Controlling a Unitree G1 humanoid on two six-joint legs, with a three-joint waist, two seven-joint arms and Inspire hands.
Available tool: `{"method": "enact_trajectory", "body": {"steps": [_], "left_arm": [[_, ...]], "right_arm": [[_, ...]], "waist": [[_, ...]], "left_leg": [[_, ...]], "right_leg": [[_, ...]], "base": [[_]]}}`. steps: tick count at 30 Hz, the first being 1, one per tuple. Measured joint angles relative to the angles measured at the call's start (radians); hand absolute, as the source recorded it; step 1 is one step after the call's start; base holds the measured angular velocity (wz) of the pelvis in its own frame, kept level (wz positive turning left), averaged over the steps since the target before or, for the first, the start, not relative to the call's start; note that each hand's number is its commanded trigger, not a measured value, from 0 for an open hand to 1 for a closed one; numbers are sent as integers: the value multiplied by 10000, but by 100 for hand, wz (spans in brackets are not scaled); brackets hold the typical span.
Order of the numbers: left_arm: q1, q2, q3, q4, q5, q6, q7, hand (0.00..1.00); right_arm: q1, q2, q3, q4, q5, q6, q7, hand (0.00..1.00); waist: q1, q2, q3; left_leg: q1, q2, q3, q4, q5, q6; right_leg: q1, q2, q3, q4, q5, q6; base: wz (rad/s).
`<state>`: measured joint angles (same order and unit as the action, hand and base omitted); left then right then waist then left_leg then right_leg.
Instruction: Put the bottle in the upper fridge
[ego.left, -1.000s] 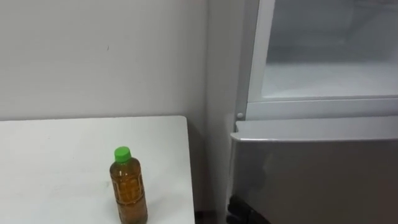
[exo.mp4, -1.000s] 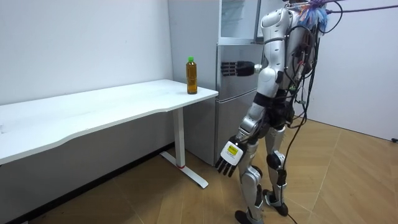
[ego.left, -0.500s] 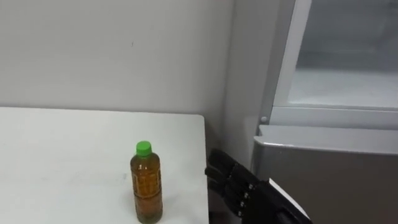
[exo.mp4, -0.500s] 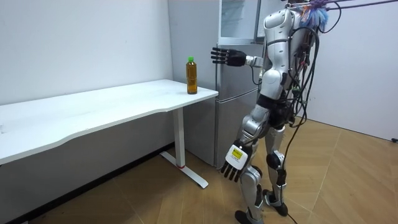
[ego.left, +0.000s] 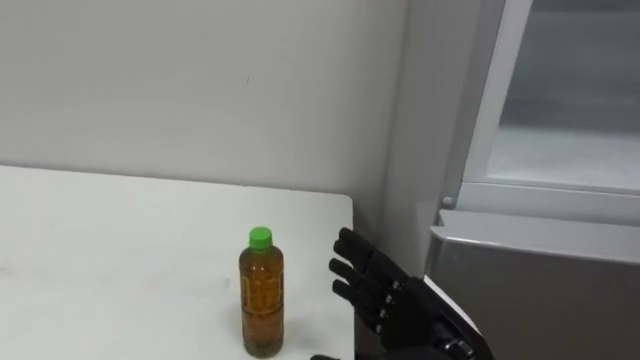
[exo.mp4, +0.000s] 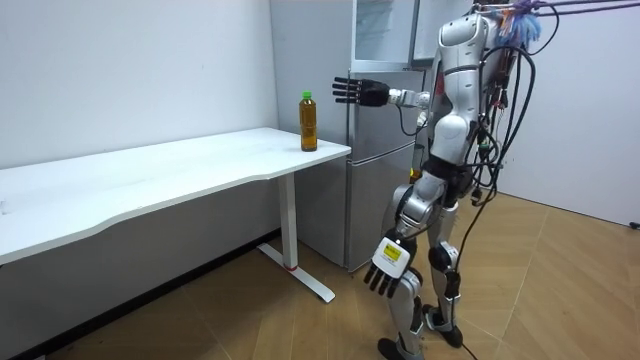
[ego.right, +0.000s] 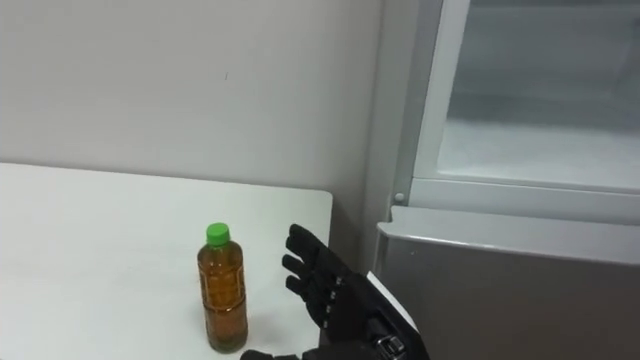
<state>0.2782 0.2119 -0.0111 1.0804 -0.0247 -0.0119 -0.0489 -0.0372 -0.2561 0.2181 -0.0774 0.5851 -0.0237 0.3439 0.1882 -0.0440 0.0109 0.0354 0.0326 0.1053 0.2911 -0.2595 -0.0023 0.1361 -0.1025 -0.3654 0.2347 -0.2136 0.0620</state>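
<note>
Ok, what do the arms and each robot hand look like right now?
The right robot hand is black, on a silver wrist. The left robot hand is black too, with a white-and-yellow tag on its back. Both arms are silver-grey.

Right hand risen, extended nearer bottle, fingers spread

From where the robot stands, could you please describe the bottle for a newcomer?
Find the white table beside the grey fridge. Near its corner closest to the fridge stands an upright bottle of amber drink. Its green cap sets it apart from the black right hand open beside it.
</note>
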Motion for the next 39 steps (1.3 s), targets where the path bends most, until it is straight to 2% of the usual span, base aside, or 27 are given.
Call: {"method": "enact_trajectory", "body": {"steps": [5, 9, 13, 16, 20, 23, 27, 29, 32, 35, 39], "left_arm": [[-20, 11, 79, 3, 277, -5, -68, 0], [25, -2, 109, -11, 430, 21, -72, 0], [176, 0, 95, -42, 423, 93, -58, 0], [270, 4, 100, -210, 418, 158, -59, 0], [465, -8, 104, -598, 425, 233, -102, 0], [478, -48, 102, -597, 574, 385, -101, 0], [460, -48, 90, -577, 592, 525, -95, 0], [471, -48, 84, -554, 589, 544, -69, 0], [463, -47, 79, -453, 589, 565, -56, 0], [465, -84, 82, -437, 585, 568, -33, 0], [475, -87, 105, -438, 587, 570, -3, 0]], "right_arm": [[-445, -14, 0, 575, -6, -90, -547, 0], [-918, -27, 46, 1436, -16, -144, -1124, 0], [-1067, -12, 401, 1890, -90, -153, -1648, 0], [-1134, -16, 444, 2265, -113, -163, -2238, 0], [-1311, -9, 514, 2689, -532, -196, -3155, 0], [-1601, 160, 691, 3043, -1069, -205, -3822, 0], [-1989, 781, 777, 3733, -1583, -337, -4731, 0], [-2144, 940, 904, 4042, -1633, -414, -5148, 0], [-2250, 965, 1138, 4235, -1632, -440, -5675, 0], [-2251, 954, 1170, 4274, -1636, -445, -6103, 0], [-2256, 955, 1192, 4281, -1649, -511, -6661, 0]], "waist": [[128, -74, 2], [395, -163, -27], [453, -174, -22], [660, -227, 9], [971, -295, 105], [1173, -309, 101], [1221, -299, 105], [1266, -295, 105], [1261, -290, 106], [1485, -230, 140], [1651, -220, 138]], "left_leg": [[-140, -22, -132, 13, 27, -1], [-237, -27, -147, 22, 70, -24], [-259, -58, -301, 87, 73, -21], [-326, -80, -431, 124, 77, -16], [-339, -91, -531, 143, 79, -17], [-434, -91, -581, 131, 79, -18], [-479, -111, -800, 141, 87, -32], [-517, -128, -862, 151, 107, -37], [-663, -205, -1118, 174, 160, -28], [-699, -265, -1171, 156, 210, -3], [-792, -347, -1252, 137, 263, 52]], "right_leg": [[-51, -27, -327, -12, 0, -1], [-87, -8, -366, -160, 13, -21], [-59, -25, -520, -161, 12, -20], [-60, -30, -590, -161, 12, -20], [-7, -25, -619, -165, 10, -17], [-4, -22, -767, -169, 10, -17], [70, -23, -1081, -168, 10, -16], [73, -26, -1127, -166, 10, -16], [61, -57, -1347, -167, 7, -12], [52, -109, -1435, -164, 1, -3], [28, -186, -1589, -159, -2, 4]], "base": [[8], [2], [13], [12], [7], [7], [15], [13], [23], [12], [10]]}}
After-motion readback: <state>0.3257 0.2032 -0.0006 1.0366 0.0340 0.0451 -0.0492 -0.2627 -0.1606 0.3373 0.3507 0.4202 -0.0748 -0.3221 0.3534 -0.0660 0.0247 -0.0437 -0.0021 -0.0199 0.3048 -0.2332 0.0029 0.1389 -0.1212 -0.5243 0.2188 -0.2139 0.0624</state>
